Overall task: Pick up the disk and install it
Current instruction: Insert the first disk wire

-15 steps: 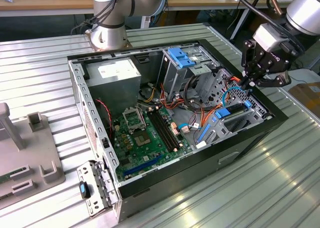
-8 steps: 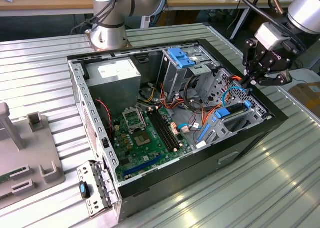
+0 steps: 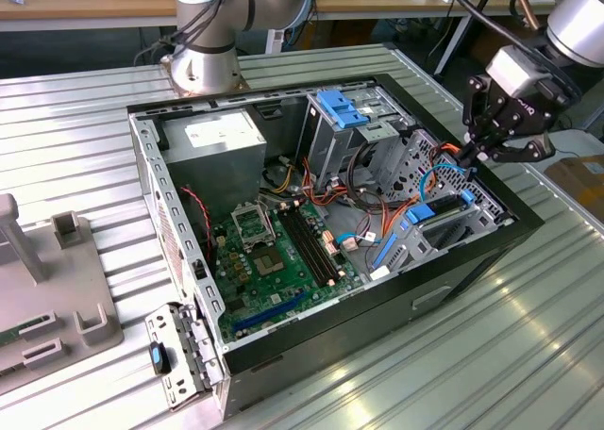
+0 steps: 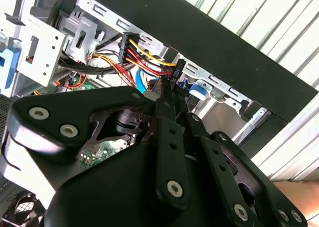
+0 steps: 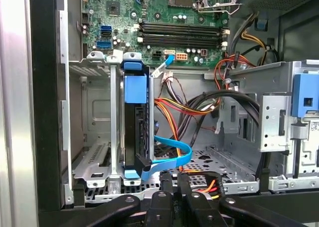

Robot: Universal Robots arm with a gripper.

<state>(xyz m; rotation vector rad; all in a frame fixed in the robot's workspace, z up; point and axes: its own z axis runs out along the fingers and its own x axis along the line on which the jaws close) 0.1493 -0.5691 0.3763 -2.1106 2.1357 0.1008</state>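
First wrist view: black gripper (image 5: 175,189), fingers (image 5: 166,201) pinching narrow, holding black power plug, hovering near dark grey blue-bracketed disk (image 5: 135,132) standing in silver metal cage (image 5: 94,67); likely needing square push, avoiding flat blue cable (image 5: 174,147).

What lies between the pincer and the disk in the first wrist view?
In the first wrist view, a curved blue cable runs between the disk and the pincer.

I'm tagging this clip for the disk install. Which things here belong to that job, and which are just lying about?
Job: disk, standing in the drive cage; claw near it.
Not the job: power supply; motherboard; grey stand at the exterior view's left.
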